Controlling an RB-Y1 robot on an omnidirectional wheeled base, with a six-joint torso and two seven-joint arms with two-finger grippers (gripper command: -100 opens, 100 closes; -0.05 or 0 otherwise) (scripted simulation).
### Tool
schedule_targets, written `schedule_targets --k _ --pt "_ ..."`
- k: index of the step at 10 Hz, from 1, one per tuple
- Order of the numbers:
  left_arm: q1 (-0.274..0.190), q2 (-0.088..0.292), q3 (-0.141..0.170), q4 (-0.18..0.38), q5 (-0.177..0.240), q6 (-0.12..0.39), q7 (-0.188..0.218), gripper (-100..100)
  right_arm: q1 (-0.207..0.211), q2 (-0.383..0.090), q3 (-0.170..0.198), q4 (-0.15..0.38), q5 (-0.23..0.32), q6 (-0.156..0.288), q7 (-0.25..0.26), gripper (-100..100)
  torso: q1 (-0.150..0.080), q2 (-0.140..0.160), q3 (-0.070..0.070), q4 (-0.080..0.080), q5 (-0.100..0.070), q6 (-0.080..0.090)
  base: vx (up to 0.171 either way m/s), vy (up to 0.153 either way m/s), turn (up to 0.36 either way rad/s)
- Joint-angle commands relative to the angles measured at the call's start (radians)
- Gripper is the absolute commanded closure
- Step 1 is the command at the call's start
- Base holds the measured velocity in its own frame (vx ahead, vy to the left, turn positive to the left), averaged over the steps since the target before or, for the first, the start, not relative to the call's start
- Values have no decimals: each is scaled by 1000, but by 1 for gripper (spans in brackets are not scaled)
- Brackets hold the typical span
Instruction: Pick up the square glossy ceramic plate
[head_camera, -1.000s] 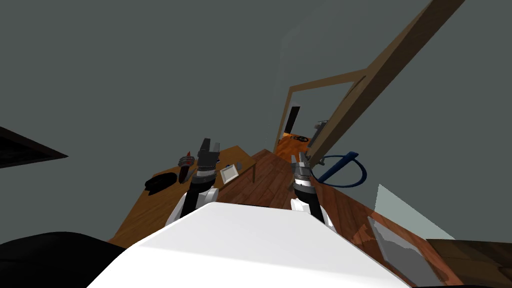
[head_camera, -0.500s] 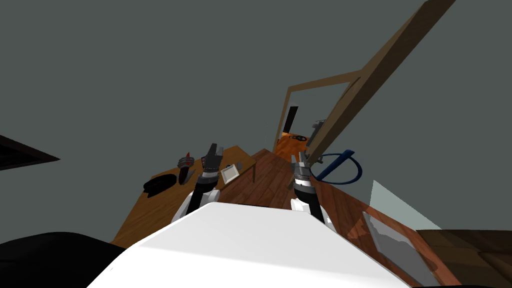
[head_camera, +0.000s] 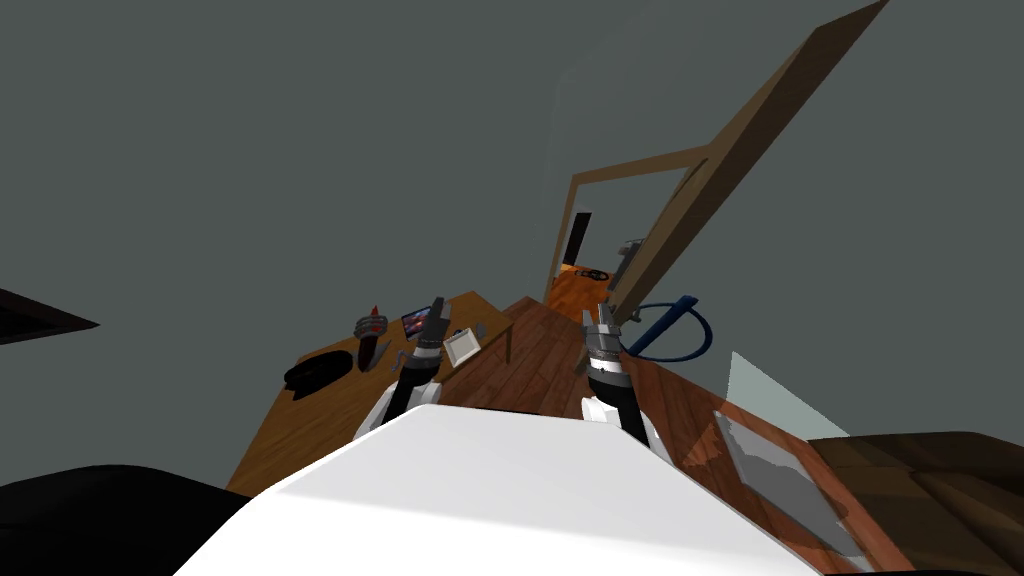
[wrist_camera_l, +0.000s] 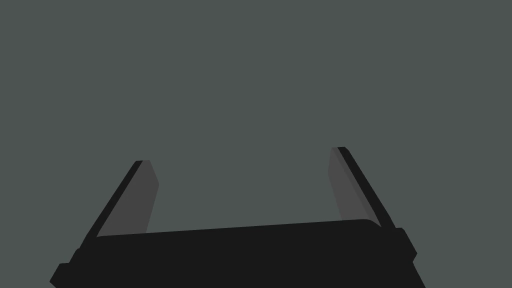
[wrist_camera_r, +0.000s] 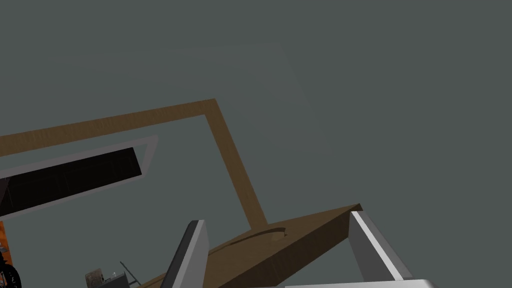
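The square white plate (head_camera: 461, 347) lies on the wooden table (head_camera: 300, 420), left of centre in the head view, just right of the left gripper (head_camera: 435, 312). That gripper's fingers (wrist_camera_l: 142, 195) stand apart (a flat grey surface beyond them). The right gripper (head_camera: 603, 318), right of centre, is likewise spread.

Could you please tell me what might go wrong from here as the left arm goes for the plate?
1. The left gripper faces a grey wall in its wrist view, not the plate, so its open fingers may close on nothing unless it tilts down.
2. The plate lies flat near the table edge; thin fingers could push it off.
3. A small grey object sits close beside the plate and might be knocked.
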Motion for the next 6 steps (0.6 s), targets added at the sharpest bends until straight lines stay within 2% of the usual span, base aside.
schedule_targets --k 1,3,4,6 --pt "1 15 -3 50 5 -13 -3 -100 0 0 0 0 0 0 0 0 0 0 0 0 0 0 -29 43 -59" --pt "-8 27 -5 102 8 -26 -6 -100 0 0 0 0 0 0 0 0 2 2 1 0 0 0 -42 68 -76" --pt "-8 27 -5 108 8 -26 -6 -100 0 0 0 0 0 0 0 0 1 1 1 0 0 0 -7 22 10" --pt "-17 39 -7 167 12 -40 -9 -100 0 0 0 0 0 0 0 0 -1 -1 0 0 0 0 -17 30 -52"
